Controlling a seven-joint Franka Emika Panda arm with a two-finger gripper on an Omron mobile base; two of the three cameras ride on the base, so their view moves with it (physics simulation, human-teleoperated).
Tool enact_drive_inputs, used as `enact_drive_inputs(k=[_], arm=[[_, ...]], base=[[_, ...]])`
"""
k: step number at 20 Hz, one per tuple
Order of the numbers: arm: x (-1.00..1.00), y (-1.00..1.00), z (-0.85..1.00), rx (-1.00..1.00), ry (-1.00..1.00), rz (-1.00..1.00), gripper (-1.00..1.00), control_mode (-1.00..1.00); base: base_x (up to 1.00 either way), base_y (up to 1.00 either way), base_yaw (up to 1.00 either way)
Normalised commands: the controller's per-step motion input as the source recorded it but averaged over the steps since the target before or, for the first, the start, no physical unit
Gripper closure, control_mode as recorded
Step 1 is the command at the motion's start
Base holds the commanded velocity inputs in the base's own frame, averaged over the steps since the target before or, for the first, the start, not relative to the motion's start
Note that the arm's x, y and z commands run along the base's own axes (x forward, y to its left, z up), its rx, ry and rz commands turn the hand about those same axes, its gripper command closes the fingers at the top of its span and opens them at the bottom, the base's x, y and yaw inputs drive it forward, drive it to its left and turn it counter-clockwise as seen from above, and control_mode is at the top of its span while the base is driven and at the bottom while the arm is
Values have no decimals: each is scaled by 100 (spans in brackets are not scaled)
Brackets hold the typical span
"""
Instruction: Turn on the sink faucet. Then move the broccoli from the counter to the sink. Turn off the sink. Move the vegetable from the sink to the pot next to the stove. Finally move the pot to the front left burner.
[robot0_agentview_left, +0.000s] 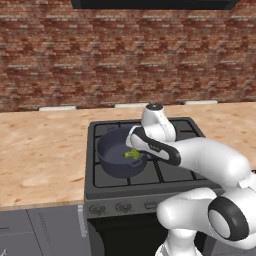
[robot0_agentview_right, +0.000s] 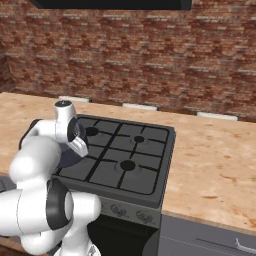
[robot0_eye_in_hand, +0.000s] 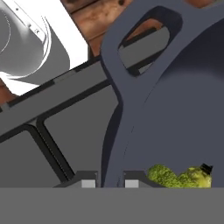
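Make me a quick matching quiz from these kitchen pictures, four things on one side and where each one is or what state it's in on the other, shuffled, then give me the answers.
Things:
1. broccoli
2. pot
3. gripper
4. stove knobs

Places or states:
A. on the stove's front left burner
B. in a row along the front of the range
C. lying inside the pot
D. shut on the pot's rim

Pairs: 1-C, 2-A, 3-D, 4-B
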Motion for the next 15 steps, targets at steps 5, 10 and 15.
enact_drive_inputs(k=[5, 10, 15], arm=[[2, 0, -20, 0, 0, 0, 100, -100], [0, 0, -16, 0, 0, 0, -100, -100], [-2, 0, -1, 0, 0, 0, -100, -100]], base=[[0, 0, 0], [0, 0, 0], [0, 0, 0]])
